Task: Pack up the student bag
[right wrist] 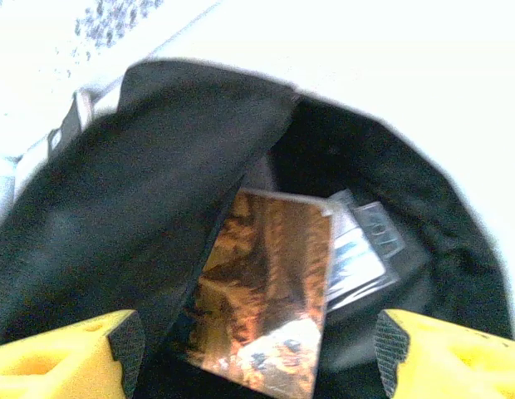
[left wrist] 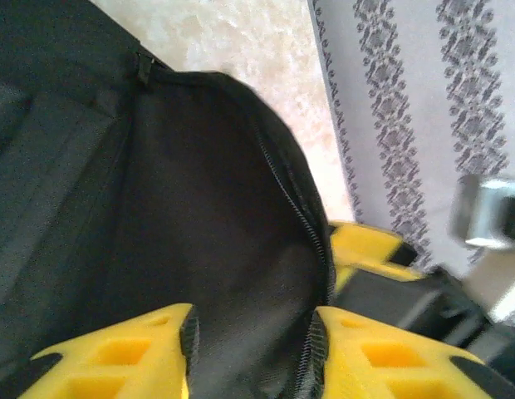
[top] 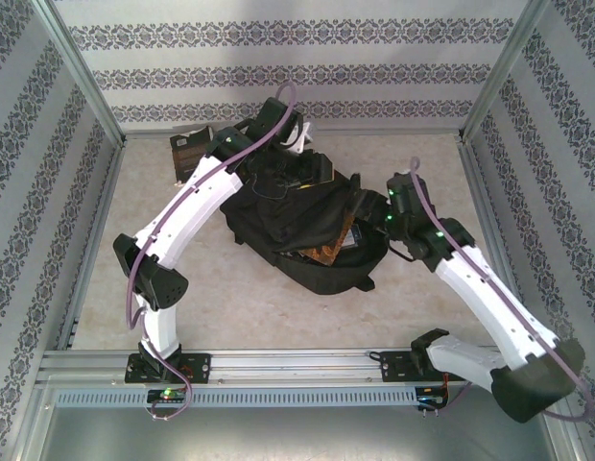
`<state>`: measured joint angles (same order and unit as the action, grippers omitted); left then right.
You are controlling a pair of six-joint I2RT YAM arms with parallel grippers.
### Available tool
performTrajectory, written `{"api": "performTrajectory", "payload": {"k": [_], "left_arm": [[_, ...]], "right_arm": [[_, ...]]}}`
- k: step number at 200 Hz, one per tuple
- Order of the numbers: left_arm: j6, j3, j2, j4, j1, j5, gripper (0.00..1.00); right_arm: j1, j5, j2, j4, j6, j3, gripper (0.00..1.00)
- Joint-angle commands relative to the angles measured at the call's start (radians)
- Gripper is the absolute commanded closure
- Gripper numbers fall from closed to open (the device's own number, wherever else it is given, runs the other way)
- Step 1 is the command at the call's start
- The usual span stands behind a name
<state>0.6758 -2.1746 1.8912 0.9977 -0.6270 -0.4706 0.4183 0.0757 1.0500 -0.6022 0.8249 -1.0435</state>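
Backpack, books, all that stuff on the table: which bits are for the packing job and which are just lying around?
For the job: black backpack; brown-covered book inside it; pale booklet beside that; left end effector; right end effector.
Lying about: brown boxy thing at the far edge of the table, maybe waiting to be packed.

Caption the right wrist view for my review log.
Right gripper open at the mouth of the student bag, a brown-covered book lying inside.

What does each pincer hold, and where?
Nothing. Left pincer is open astride the zipper edge of the student bag; right pincer is open over its mouth.
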Motion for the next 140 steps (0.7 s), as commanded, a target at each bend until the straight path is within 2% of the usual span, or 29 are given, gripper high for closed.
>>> {"api": "performTrajectory", "payload": {"k": [1,21,47,65,83,101,117,140], "left_arm": [[-0.064,0.003,-0.063,-0.042,-0.001,0.027,0.45],[-0.101,0.006,-0.075,-0.024,0.009,0.07,0.36],[-0.129,0.037,-0.093,-0.027,0.038,0.118,0.31],[-0.13,0.08,-0.106,-0.027,0.083,0.218,0.28],[-0.115,0.151,-0.115,-0.043,0.179,0.321,0.27],[-0.096,0.188,-0.092,-0.084,0.312,0.416,0.27],[-0.1,0.198,-0.03,-0.146,0.416,0.439,0.27],[-0.131,0.121,0.127,-0.181,0.502,0.468,0.27]], "right_arm": [[-0.023,0.183,-0.055,-0.166,-0.047,-0.032,0.24],[-0.039,0.191,-0.077,-0.192,-0.082,-0.048,0.23],[-0.042,0.178,-0.07,-0.218,-0.114,-0.078,0.23],[-0.042,0.121,-0.057,-0.208,-0.138,-0.091,0.23],[-0.035,0.072,-0.027,-0.227,-0.15,-0.115,0.23],[-0.019,0.034,-0.006,-0.25,-0.166,-0.126,0.23],[-0.012,-0.01,0.001,-0.262,-0.185,-0.119,0.24],[-0.013,-0.069,-0.007,-0.29,-0.223,-0.109,0.24]]}}
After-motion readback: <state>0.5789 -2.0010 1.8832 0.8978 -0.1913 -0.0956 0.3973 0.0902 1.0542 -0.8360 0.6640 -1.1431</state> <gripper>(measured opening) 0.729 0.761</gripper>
